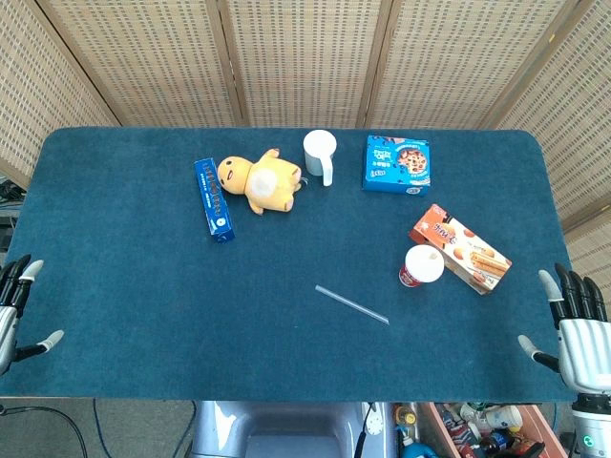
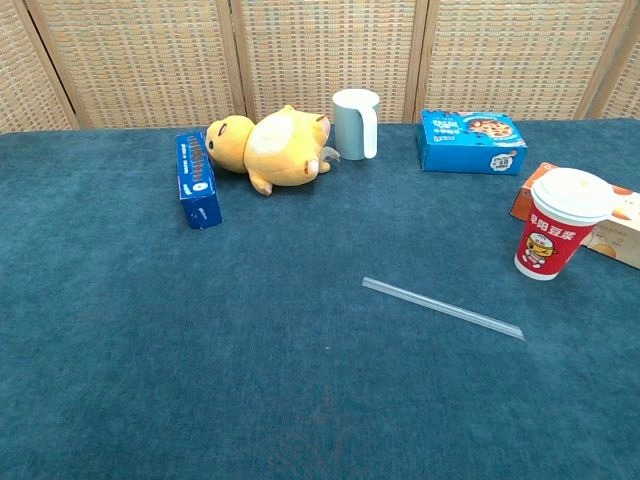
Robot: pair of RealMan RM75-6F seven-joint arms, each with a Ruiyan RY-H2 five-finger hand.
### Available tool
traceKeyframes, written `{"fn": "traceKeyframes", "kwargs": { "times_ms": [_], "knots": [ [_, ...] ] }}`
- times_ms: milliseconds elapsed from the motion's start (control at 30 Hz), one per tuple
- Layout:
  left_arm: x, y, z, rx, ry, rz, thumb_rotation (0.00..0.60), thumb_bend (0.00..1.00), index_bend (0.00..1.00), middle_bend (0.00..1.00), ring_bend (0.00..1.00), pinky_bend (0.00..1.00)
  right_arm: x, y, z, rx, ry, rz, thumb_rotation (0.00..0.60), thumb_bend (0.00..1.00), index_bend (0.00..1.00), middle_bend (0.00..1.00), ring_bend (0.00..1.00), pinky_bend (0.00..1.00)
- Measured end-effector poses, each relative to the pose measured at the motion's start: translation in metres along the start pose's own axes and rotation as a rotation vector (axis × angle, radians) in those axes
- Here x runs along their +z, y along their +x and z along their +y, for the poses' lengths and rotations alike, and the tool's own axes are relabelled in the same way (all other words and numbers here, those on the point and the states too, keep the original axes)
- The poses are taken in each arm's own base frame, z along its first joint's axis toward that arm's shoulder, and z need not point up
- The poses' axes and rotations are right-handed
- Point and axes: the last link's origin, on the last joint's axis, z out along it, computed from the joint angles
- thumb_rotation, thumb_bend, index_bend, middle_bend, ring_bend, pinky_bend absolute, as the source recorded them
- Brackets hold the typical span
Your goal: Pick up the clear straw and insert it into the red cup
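The clear straw (image 1: 351,304) (image 2: 442,308) lies flat on the blue table cloth, near the front middle. To its right stands the red cup (image 1: 419,266) (image 2: 557,236) with a white lid, upright. My left hand (image 1: 13,310) is at the table's front left edge, fingers spread, holding nothing. My right hand (image 1: 576,330) is at the front right edge, fingers apart and empty. Both hands are far from the straw and appear only in the head view.
An orange snack box (image 1: 461,249) lies just right of the cup. At the back are a blue cookie box (image 1: 396,163), a pale mug (image 1: 321,156), a yellow plush toy (image 1: 256,180) and a narrow blue box (image 1: 213,198).
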Motion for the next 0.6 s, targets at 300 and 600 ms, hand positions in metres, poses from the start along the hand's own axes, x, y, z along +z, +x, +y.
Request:
{"fn": "traceKeyframes", "kwargs": {
  "times_ms": [300, 600],
  "knots": [
    [0.0, 0.0, -0.001, 0.0, 0.003, 0.004, 0.6, 0.14, 0.0, 0.0, 0.0, 0.0, 0.0, -0.002, -0.002, 0.002, 0.009, -0.011, 0.6, 0.0, 0.0, 0.0, 0.0, 0.0],
    [0.003, 0.001, -0.003, -0.003, 0.02, 0.012, 0.6, 0.14, 0.0, 0.0, 0.0, 0.0, 0.025, -0.001, -0.036, -0.032, 0.157, -0.057, 0.6, 0.0, 0.0, 0.0, 0.0, 0.0]
  ]
}}
